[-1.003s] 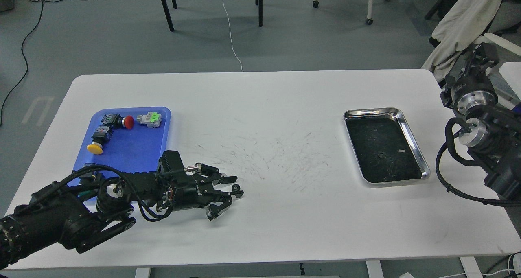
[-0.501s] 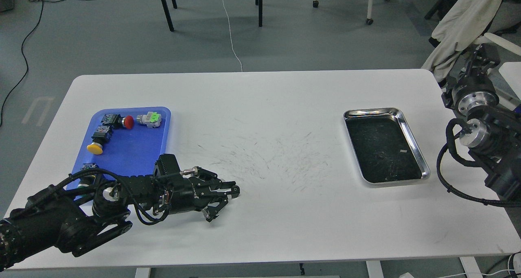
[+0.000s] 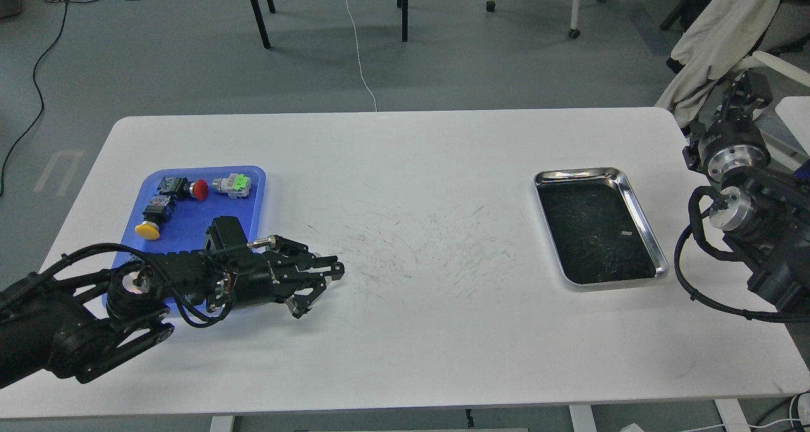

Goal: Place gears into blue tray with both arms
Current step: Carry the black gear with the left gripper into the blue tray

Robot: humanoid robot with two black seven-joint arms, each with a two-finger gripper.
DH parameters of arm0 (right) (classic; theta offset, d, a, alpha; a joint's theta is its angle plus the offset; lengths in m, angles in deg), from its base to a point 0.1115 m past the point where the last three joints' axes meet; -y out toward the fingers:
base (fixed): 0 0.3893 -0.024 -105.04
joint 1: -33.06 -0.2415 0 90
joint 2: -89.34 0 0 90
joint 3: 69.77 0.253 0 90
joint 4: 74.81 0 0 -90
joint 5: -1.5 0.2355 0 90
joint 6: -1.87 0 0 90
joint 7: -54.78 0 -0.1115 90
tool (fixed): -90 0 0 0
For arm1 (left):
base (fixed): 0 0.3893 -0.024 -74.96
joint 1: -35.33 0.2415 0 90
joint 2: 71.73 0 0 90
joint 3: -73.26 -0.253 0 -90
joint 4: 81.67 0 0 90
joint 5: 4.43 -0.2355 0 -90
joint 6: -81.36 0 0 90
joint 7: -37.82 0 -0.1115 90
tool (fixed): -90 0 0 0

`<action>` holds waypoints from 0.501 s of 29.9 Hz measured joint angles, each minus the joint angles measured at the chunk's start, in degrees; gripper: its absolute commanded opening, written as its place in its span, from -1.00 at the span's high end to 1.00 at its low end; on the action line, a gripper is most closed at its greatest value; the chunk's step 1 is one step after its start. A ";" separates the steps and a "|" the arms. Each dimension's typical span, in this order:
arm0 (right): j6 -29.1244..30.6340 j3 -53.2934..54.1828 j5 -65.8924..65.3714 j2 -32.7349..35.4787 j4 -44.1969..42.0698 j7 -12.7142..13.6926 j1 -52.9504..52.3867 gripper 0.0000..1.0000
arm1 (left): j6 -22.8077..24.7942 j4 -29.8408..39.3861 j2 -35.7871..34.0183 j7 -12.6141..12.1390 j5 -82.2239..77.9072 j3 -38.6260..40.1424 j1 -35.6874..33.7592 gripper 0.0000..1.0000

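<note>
The blue tray (image 3: 196,233) lies at the table's left and carries several push-button switches. My left gripper (image 3: 337,270) hovers just right of the tray, pointing right, with its fingers drawn together on a tiny black gear (image 3: 340,268) at their tips. The gear is mostly hidden by the fingers. My left arm crosses the tray's near right corner. My right arm stands off the table's right edge; its gripper (image 3: 745,92) is dark and seen end-on, far from the tray.
A shiny steel tray (image 3: 640,212) with a dark inside sits at the right. On the blue tray are a red-capped switch (image 3: 190,188), a green one (image 3: 233,185) and a yellow one (image 3: 152,222). Chair legs and cables are on the floor beyond the table.
My left gripper closed on the gear that lay between its open fingers, then drew back to the left and slightly up toward the blue tray. The right arm barely shifted.
</note>
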 measured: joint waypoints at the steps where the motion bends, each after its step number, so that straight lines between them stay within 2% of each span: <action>1: 0.00 0.02 0.00 -0.08 -0.04 0.00 0.00 -0.95 | 0.05 0.06 -1.15 -0.01 0.00 0.62 -0.79 0.86; 10: -0.02 0.01 -0.09 -0.65 0.11 0.00 -0.16 -0.95 | 1.14 -2.75 -7.35 -0.01 0.00 8.01 -1.91 0.86; 15: -0.30 -0.06 -0.14 -0.67 0.55 0.00 -0.25 -0.95 | 1.17 -9.58 -7.14 -0.03 0.00 9.98 -1.28 0.86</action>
